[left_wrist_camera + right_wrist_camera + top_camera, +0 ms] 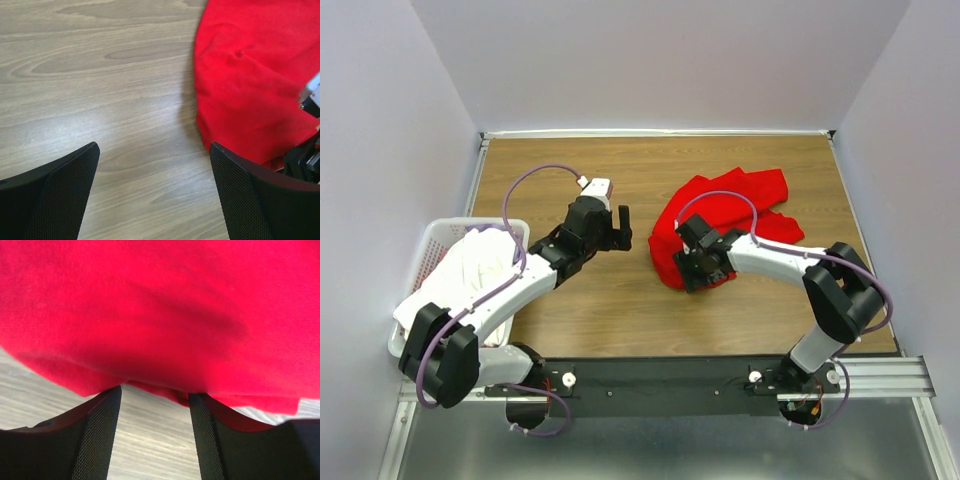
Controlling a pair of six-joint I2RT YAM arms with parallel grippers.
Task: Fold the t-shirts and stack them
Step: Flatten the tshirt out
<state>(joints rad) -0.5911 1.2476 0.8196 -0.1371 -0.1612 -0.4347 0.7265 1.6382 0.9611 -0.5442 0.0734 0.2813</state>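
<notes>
When I look from the top camera, my left gripper (617, 228) hangs over the bare middle of the wooden table (620, 310), with its jaws spread wide and nothing between them. My right gripper (694, 258) is down at the near left edge of the red t-shirt (740, 200), which lies crumpled on the right half of the table. The white t-shirts (470, 265) are piled in the white basket (428, 245) at the left edge of the table, beside my left arm. Pale plain walls (660, 60) stand on three sides, and a metal rail (880, 372) runs along the near edge.

In the left wrist view, both black fingers (55, 195) stand far apart above the wood grain (100, 75). They touch nothing. The red cloth (250, 75) is just beside my right finger, and a part of my right arm shows at the right border.

In the right wrist view, the red t-shirt (160, 305) fills the upper part and covers the tips of my fingers (95, 435). The jaws are partly apart, wood (150, 440) shows between them, and the edge of the cloth hangs into the gap. Whether they pinch the cloth, I cannot tell.
</notes>
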